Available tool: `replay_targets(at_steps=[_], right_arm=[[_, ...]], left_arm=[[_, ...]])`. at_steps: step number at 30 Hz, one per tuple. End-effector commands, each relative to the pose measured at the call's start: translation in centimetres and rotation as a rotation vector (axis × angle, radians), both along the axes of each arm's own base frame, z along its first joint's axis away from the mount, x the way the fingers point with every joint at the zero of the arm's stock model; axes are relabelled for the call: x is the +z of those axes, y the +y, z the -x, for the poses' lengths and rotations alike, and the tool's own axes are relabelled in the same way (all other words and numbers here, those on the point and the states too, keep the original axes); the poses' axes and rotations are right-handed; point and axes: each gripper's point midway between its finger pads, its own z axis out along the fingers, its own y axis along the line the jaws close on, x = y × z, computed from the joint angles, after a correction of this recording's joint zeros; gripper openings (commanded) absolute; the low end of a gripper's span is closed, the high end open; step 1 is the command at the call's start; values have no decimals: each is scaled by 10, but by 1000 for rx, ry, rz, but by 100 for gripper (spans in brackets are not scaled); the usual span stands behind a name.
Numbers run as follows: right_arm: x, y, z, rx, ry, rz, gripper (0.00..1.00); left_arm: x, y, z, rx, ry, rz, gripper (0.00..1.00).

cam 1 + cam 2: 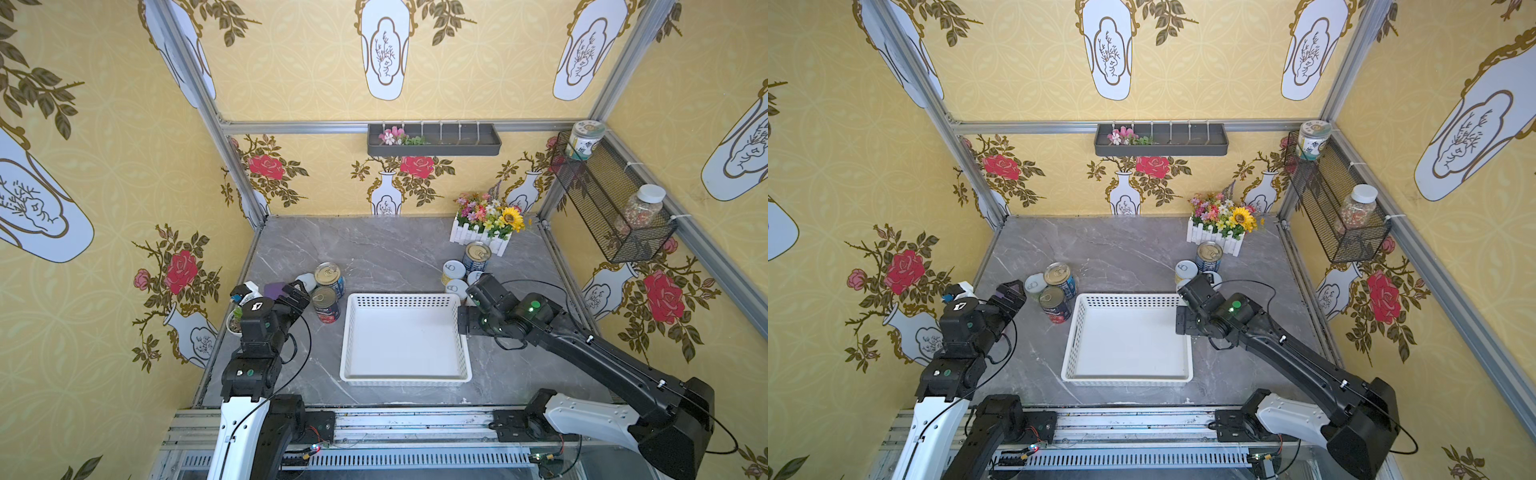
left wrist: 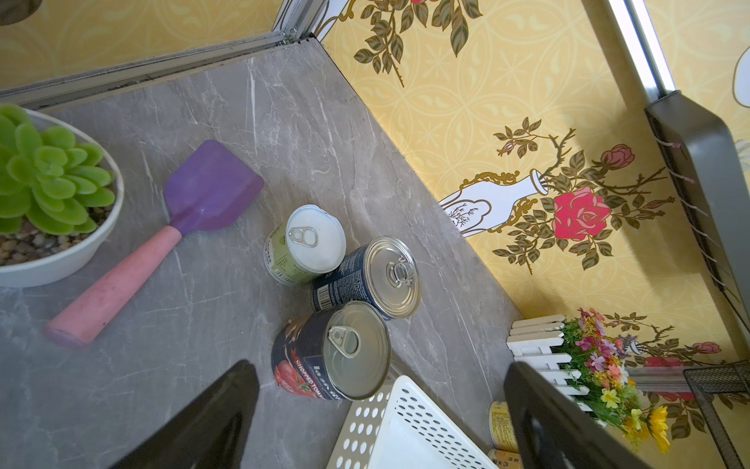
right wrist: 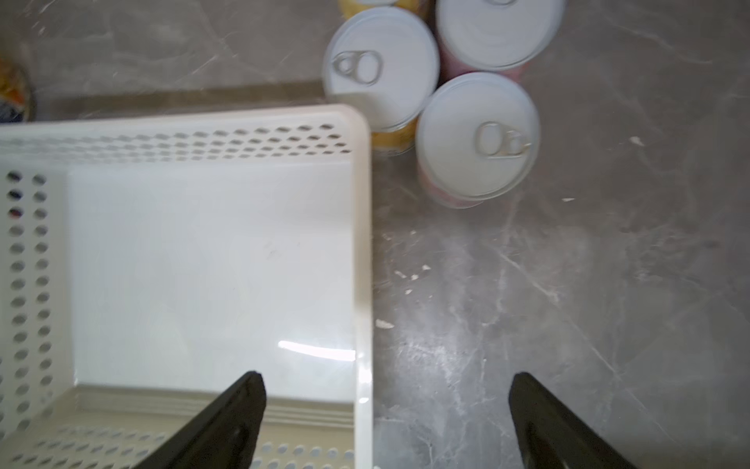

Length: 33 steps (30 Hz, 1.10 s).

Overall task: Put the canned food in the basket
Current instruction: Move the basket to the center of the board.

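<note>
Both top views: basket (image 1: 403,340) on marble tabletop (image 1: 374,257), yellow floral walls (image 1: 104,187).

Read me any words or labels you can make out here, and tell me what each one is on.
"CHOPPED TOM", cut off: on the red-labelled can, left wrist view.
Dark blue can: barcode and fine print, too small to read.
Green-labelled can: print too small to read.
Yellow-labelled can: characters too blurred to read.
Labelled jar: characters too blurred.
</note>
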Motion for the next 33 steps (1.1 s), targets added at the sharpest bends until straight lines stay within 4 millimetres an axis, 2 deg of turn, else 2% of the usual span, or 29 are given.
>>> replay_targets(at_steps=[1,5,8,10,12,14,16,20,23,25,27,33], right_arm=[[-6,-22,-24,-68,3,-13,97],[-28,-36,-54,-153,43,-124,97],[-51,-30,-70,-151,102,-160,97],[-63,-22,-78,-127,137,-174,97],[-71,-16,-81,-120,165,-187,98],[-73,-10,-84,-103,167,-198,99],[-75,-13,-85,-110,165,-170,99],[-82,-15,-86,-118,164,-136,99],[-94,-19,-89,-122,141,-47,100],[-103,-16,-89,-109,180,15,97],[-106,-14,-89,-91,199,77,93],[-97,-26,-90,-118,154,147,95]], left_arm=[[2,-2,-1,-9,-18,5,100],[1,-2,-1,-12,-14,7,100],[-1,-6,-2,-8,7,66,100],[-2,-17,-3,-63,41,93,100],[2,-33,-1,-147,87,125,100],[14,-53,-1,-270,96,156,100],[27,-69,0,-400,86,112,100],[25,-75,8,-503,239,-46,100],[10,-96,10,-590,198,-22,100],[18,-111,16,-685,157,-7,100],[18,-109,15,-672,144,-7,100],[6,-105,9,-641,210,-11,100]])
